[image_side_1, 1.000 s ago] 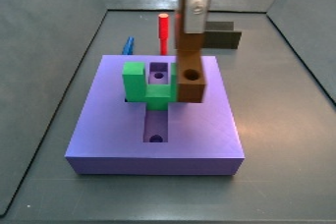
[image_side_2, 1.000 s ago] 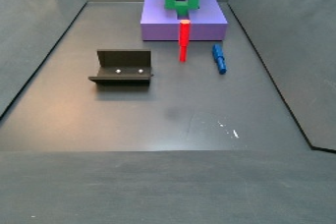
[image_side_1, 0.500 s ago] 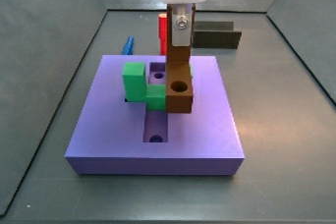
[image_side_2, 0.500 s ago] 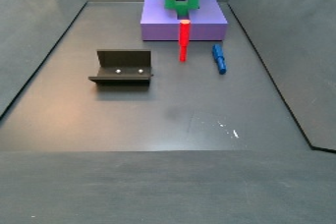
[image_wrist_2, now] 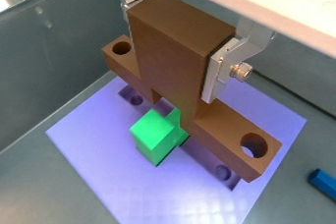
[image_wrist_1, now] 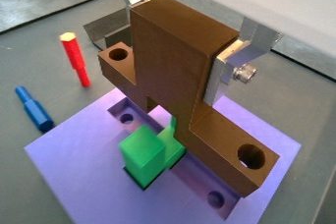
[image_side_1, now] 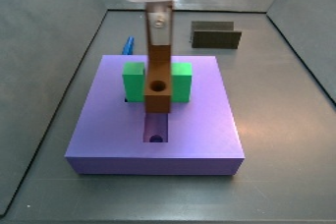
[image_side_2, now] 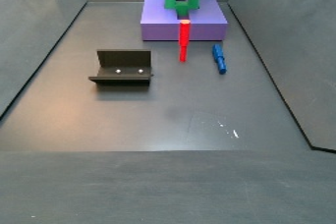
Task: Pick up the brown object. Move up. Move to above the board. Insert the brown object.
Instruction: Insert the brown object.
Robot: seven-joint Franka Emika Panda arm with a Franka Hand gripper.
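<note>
My gripper (image_side_1: 157,17) is shut on the brown object (image_side_1: 157,71), an orange-brown T-shaped piece held upright with its round hole (image_side_1: 159,86) facing the camera. Both wrist views show the silver fingers (image_wrist_1: 245,55) clamping its thick bar (image_wrist_2: 171,51). The piece stands over the purple-blue board (image_side_1: 197,135), above the green bracket (image_side_1: 134,81), with its lower end clear of the lengthwise slot (image_side_1: 156,130). The crosspiece (image_wrist_1: 223,149) hovers in line with the slot above the green bracket (image_wrist_2: 157,133). The board also shows far back in a side view (image_side_2: 164,27).
A red peg (image_side_2: 184,41) stands in front of the board and a blue piece (image_side_2: 219,59) lies beside it. A dark olive slotted block (image_side_2: 122,68) sits on the grey floor, also seen behind the board (image_side_1: 217,36). Grey walls ring the floor.
My gripper has carried the brown object left from the board's right side to the middle above the green bracket, over the slot.
</note>
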